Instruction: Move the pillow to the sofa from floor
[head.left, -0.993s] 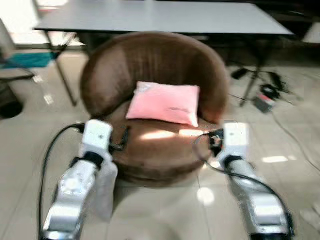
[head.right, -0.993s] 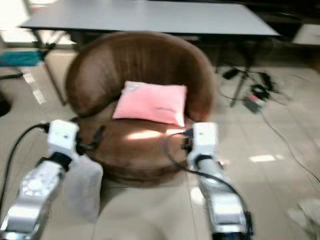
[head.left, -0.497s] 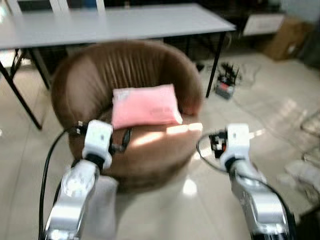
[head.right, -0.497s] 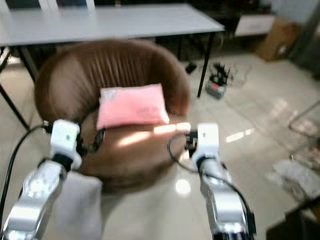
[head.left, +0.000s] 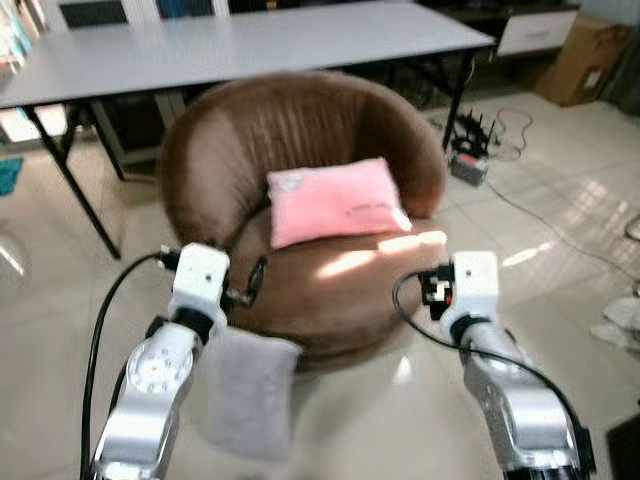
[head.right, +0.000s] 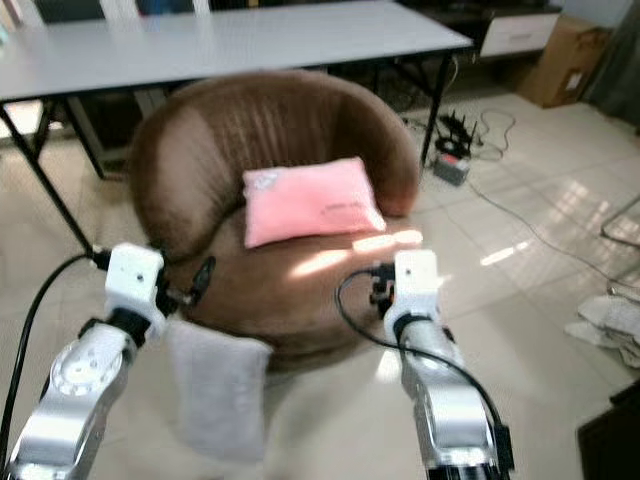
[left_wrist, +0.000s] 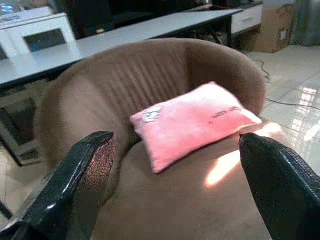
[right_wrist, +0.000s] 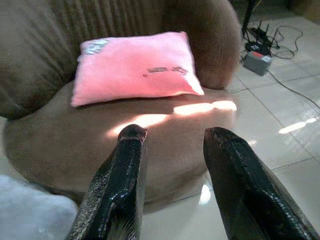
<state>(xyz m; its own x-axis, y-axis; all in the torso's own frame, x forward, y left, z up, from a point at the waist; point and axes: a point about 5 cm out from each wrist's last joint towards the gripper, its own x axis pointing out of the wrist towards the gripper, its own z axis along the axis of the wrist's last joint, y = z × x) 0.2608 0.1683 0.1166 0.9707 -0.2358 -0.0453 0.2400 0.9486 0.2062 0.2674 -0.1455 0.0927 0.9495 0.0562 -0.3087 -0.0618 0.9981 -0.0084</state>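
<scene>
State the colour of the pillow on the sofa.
Pink; the pillow shows best in the right wrist view.

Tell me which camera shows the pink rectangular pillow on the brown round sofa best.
The left wrist view: the pink rectangular pillow is large and sharp there, leaning on the back of the brown round sofa. The right wrist view also shows it whole, a little smaller. Both eye views show it smaller and slightly blurred.

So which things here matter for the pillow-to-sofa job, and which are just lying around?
Part of the job:
pink pillow, lying on the seat
grey pillow, on the floor
brown sofa
left end effector, open
right end effector, open

Just lying about:
grey table behind the sofa
power strip and cables on the floor
cardboard box
</scene>
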